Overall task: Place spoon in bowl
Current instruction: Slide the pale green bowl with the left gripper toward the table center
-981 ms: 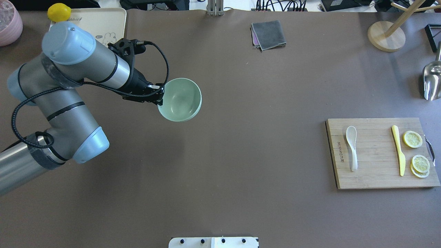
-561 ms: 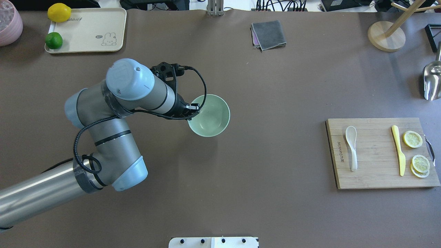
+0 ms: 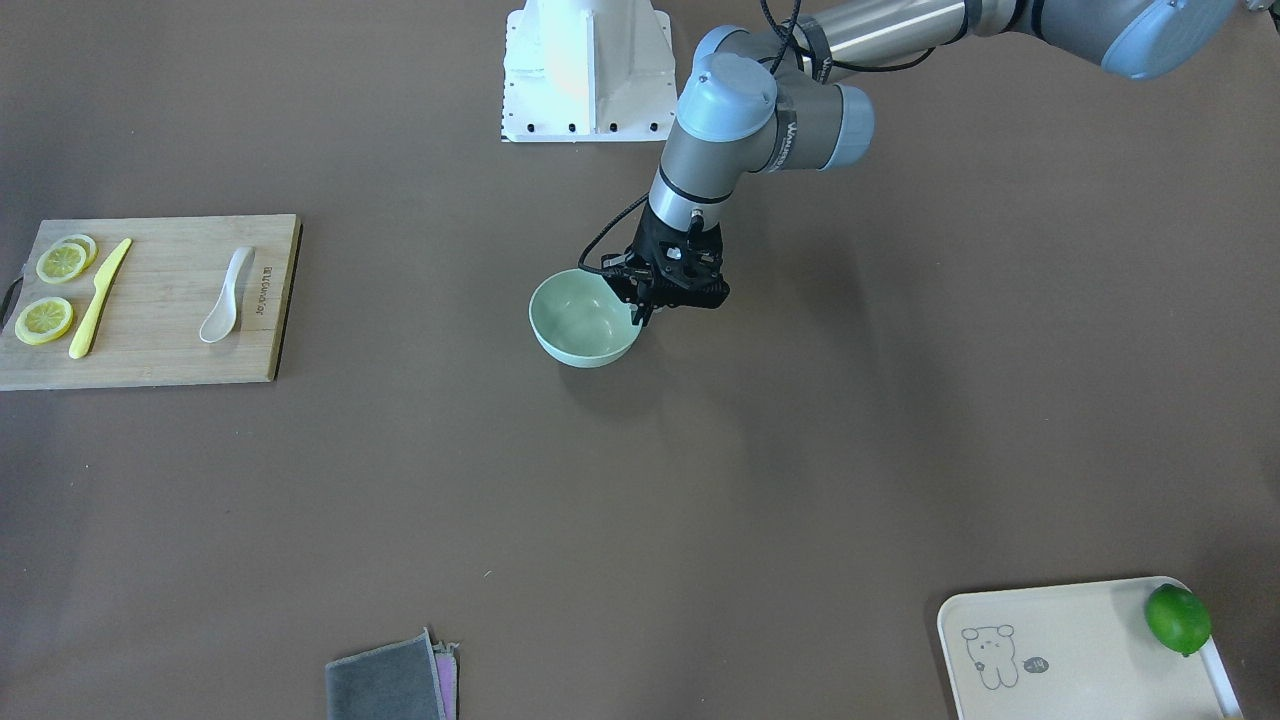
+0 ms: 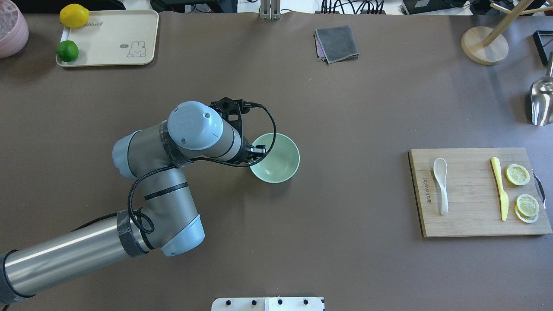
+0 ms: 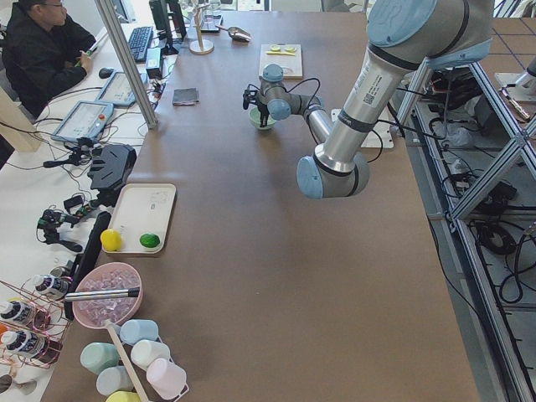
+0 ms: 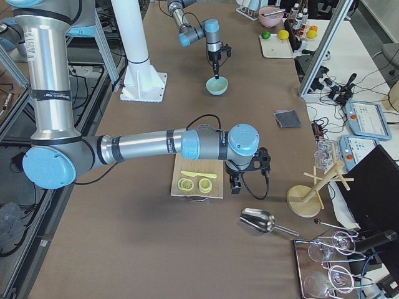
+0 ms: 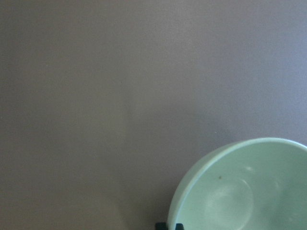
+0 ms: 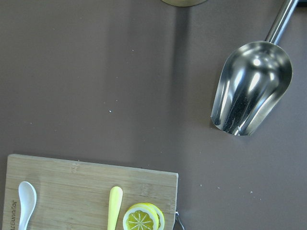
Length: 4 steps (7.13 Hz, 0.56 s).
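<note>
The pale mint-green bowl [image 4: 278,162] hangs low over the middle of the table, and I cannot tell whether it touches. My left gripper [image 4: 255,152] is shut on its left rim; it also shows in the front view [image 3: 640,308] and the left wrist view [image 7: 168,225]. The off-white spoon [image 4: 440,185] lies on the left part of a wooden cutting board [image 4: 471,224] at the right, and in the right wrist view [image 8: 25,208]. My right gripper [image 6: 235,187] shows only in the exterior right view, above the table beside the board. I cannot tell if it is open.
A yellow knife [image 4: 500,188] and lemon slices [image 4: 527,205] lie on the board. A metal scoop [image 4: 542,101] and a wooden stand [image 4: 484,45] are at the far right. A grey cloth [image 4: 337,43] lies at the back, and a tray [image 4: 108,39] with a lemon and a lime at the back left.
My left arm has carried the bowl rightward and toward the robot's side, from near the tray to the table's middle. The spoon and board have not moved.
</note>
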Each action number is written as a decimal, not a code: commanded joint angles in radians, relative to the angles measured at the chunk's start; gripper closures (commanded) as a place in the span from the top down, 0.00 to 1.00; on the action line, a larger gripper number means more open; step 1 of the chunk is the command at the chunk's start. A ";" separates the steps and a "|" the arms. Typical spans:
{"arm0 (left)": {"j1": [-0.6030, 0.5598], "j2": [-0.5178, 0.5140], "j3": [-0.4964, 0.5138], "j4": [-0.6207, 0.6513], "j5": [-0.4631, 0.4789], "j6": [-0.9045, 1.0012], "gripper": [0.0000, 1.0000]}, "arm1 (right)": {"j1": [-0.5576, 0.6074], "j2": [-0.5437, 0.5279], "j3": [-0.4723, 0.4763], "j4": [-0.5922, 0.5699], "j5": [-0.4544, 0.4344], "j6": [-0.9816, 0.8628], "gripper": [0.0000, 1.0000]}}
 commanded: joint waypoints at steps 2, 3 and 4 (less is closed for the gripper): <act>-0.064 0.019 -0.065 -0.019 -0.012 0.011 0.98 | -0.113 -0.001 0.125 0.002 -0.007 0.197 1.00; -0.115 0.057 -0.108 -0.016 -0.059 0.011 0.98 | -0.189 -0.013 0.201 0.004 -0.039 0.309 1.00; -0.184 0.086 -0.127 -0.016 -0.114 0.026 0.98 | -0.271 -0.040 0.257 0.013 -0.059 0.392 1.00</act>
